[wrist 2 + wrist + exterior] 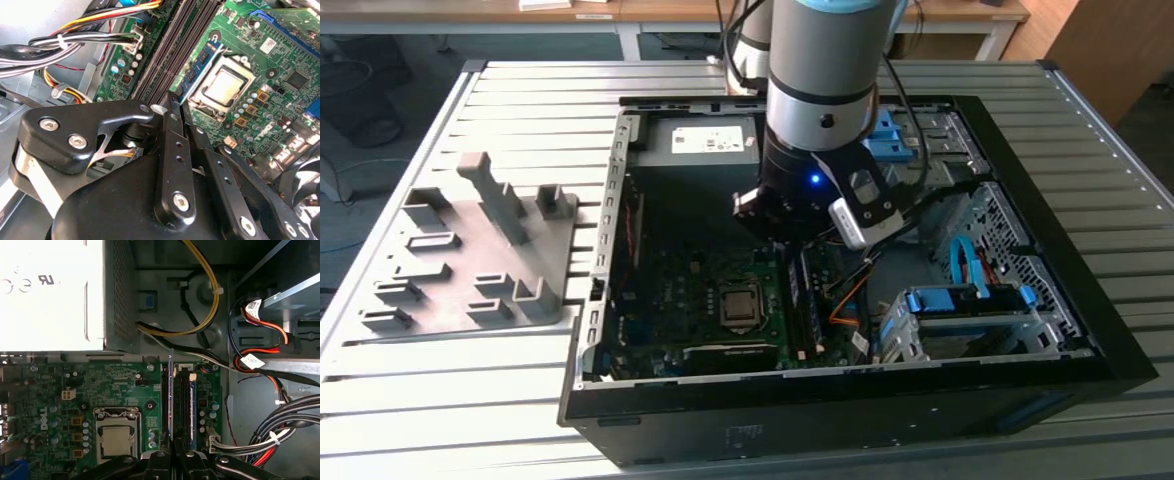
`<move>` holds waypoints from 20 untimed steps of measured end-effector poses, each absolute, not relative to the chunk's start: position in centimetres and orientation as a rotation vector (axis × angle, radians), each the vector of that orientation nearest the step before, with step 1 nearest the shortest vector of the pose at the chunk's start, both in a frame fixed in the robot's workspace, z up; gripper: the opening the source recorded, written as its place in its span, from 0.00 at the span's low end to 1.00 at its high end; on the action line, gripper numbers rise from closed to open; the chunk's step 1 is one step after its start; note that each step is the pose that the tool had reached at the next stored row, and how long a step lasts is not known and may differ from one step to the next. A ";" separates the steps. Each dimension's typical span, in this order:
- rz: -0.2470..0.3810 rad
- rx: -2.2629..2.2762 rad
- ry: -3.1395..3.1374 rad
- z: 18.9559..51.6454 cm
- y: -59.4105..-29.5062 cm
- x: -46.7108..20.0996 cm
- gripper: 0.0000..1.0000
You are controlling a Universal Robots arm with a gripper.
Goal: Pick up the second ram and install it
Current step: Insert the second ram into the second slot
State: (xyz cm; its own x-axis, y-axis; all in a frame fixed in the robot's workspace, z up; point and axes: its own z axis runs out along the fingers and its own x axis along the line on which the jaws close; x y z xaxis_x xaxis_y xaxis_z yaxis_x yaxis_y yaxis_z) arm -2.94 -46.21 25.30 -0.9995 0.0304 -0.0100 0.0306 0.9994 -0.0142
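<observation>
The second ram point(171, 395) is a thin blue stick seen edge-on in the first wrist view. It stands upright over the black memory slots point(181, 410), on the side nearest the processor socket point(116, 440). My gripper point(172, 456) is shut on the stick's near end. In the second wrist view the ram point(199, 66) reaches out from the black fingertips point(170, 107), lying along the slots point(172, 45). Another blue stick point(192, 410) sits in a slot further from the socket. In the exterior view my gripper point(790, 245) hangs low inside the open computer case point(600, 290), above the motherboard.
The power supply point(50, 290) and bundled cables point(280, 430) crowd the slots' far end and side. Blue drive bays point(967, 300) sit at the case's right in the exterior view. A grey fixture tray point(480, 250) lies on the slatted table at the exterior view's left.
</observation>
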 end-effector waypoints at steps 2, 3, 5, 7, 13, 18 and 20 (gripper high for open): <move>-0.022 0.048 3.131 25.1 -46.2 -2.9 0.14; -0.023 0.048 3.131 25.1 -46.2 -2.9 0.14; -0.022 0.048 3.131 24.7 -46.2 -2.9 0.14; -0.023 0.048 3.131 24.4 -46.2 -3.0 0.14; -0.036 0.048 3.131 23.7 -46.2 -3.0 0.14; -0.042 0.048 3.131 23.3 -46.8 -3.0 0.14; -0.039 0.048 3.131 23.1 -47.3 -3.0 0.14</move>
State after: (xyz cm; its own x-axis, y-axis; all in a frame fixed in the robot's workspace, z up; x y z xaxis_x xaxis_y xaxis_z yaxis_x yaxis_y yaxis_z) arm -3.03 -47.28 23.10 -0.9995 0.0304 -0.0103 0.0306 0.9992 -0.0247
